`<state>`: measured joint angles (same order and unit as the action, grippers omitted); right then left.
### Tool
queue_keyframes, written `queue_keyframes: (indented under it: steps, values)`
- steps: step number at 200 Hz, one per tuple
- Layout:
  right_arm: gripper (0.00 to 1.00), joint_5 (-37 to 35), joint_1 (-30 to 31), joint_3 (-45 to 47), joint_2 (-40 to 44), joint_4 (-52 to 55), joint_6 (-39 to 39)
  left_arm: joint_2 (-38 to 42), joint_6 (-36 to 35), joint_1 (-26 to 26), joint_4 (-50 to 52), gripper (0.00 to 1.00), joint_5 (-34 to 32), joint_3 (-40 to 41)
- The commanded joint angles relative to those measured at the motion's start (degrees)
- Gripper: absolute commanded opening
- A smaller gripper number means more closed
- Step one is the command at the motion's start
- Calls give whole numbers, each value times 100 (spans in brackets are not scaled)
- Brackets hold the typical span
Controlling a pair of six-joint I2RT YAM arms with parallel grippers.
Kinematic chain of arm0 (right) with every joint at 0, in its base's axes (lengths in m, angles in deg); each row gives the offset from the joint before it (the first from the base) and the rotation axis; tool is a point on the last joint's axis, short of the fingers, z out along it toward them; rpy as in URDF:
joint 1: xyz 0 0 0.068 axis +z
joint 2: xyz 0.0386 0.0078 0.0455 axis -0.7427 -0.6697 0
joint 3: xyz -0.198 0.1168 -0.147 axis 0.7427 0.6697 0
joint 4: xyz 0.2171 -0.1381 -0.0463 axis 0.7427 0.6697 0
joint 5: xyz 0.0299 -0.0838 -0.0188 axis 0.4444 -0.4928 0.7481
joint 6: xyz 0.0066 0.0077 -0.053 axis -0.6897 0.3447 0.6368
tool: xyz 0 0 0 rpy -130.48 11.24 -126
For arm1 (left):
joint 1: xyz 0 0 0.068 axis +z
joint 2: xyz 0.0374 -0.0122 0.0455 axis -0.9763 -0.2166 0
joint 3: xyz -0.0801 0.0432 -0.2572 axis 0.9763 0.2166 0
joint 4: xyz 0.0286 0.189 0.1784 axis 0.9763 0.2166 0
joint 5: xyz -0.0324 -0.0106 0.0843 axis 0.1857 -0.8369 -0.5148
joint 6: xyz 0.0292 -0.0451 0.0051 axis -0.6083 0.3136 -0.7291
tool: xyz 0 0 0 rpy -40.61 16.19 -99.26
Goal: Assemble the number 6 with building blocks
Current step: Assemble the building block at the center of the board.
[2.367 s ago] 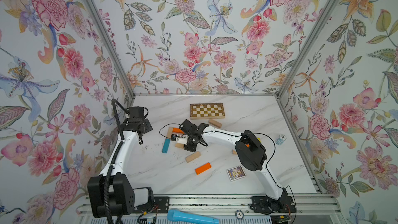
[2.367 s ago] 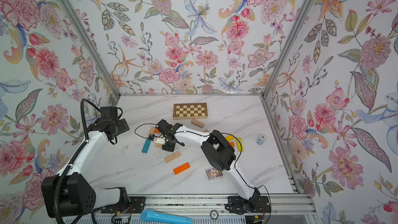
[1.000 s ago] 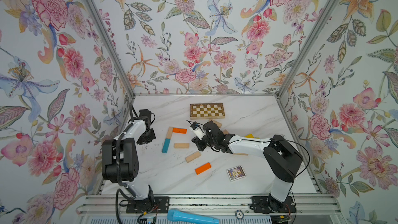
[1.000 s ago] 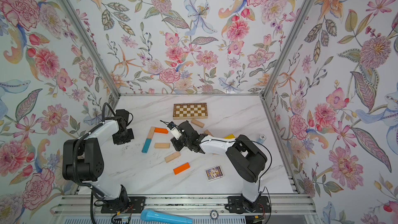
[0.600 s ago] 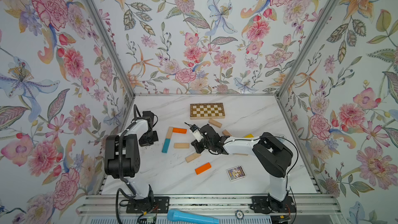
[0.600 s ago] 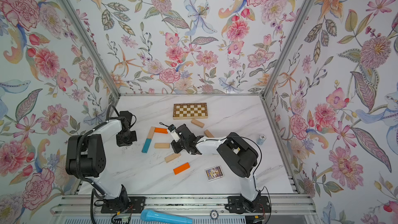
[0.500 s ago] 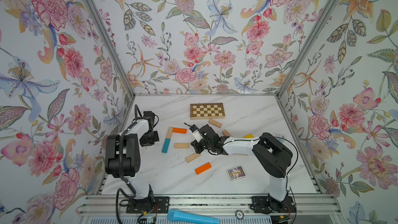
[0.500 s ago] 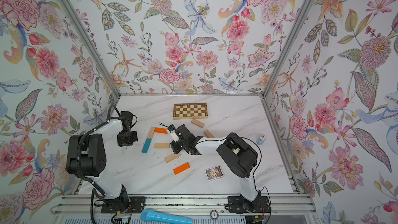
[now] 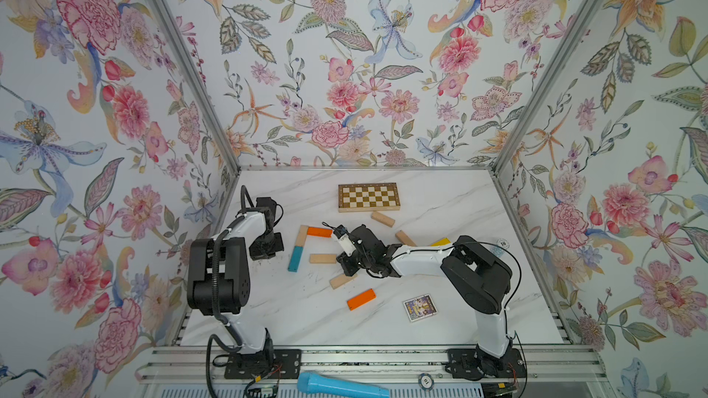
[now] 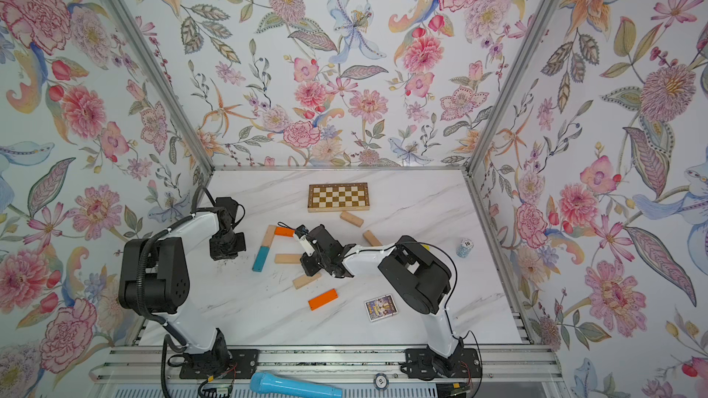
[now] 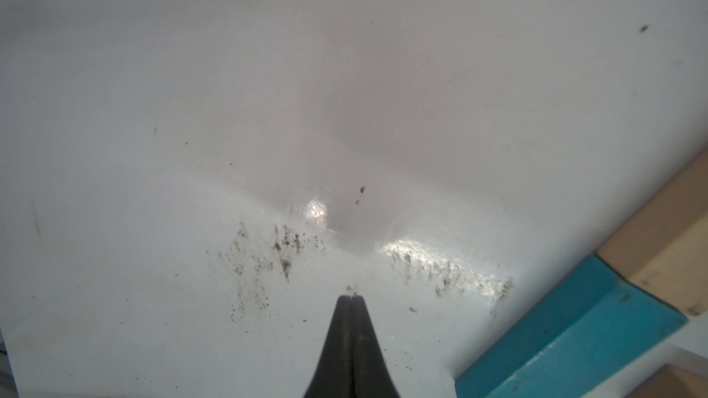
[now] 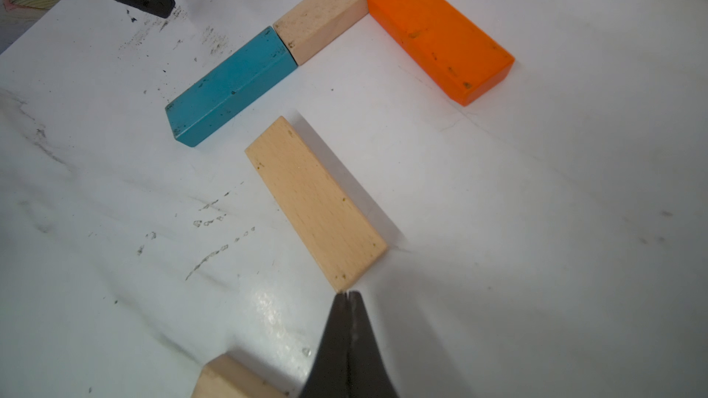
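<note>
Blocks (image 9: 361, 299) lie flat on the white table (image 9: 440, 193). A blue block (image 12: 230, 86) and a pale block (image 12: 329, 5) make one line, end to end, and an orange block (image 12: 436, 32) touches the pale one's far end, making a corner. A second pale block (image 12: 314, 201) lies just beside the blue one, not touching it. The right hand (image 12: 346, 294) is pressed together, holds nothing, and its tip is right at this block's corner. The left hand (image 11: 350, 298) is pressed together too, empty, low over bare table near the blue block.
</note>
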<state>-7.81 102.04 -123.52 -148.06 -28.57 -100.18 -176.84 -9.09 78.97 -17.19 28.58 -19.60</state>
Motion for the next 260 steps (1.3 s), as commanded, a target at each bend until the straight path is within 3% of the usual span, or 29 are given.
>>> queue_keyframes:
  steps: [1, 36, 58, 260]
  values:
    - [0, 3, 101, -38, -54, -18, -38, -36, -107, -51, 163, 0, 76, -153]
    - [22, -175, 185, -38, -151, -27, 104, 11, -107, -51, 143, 0, 111, -145]
    - [26, -211, 195, -89, -241, -1, 167, 16, -114, -51, 132, 0, 152, -149]
    - [19, -388, 445, -346, -442, 183, -44, -80, -169, -189, 111, 0, 384, -162]
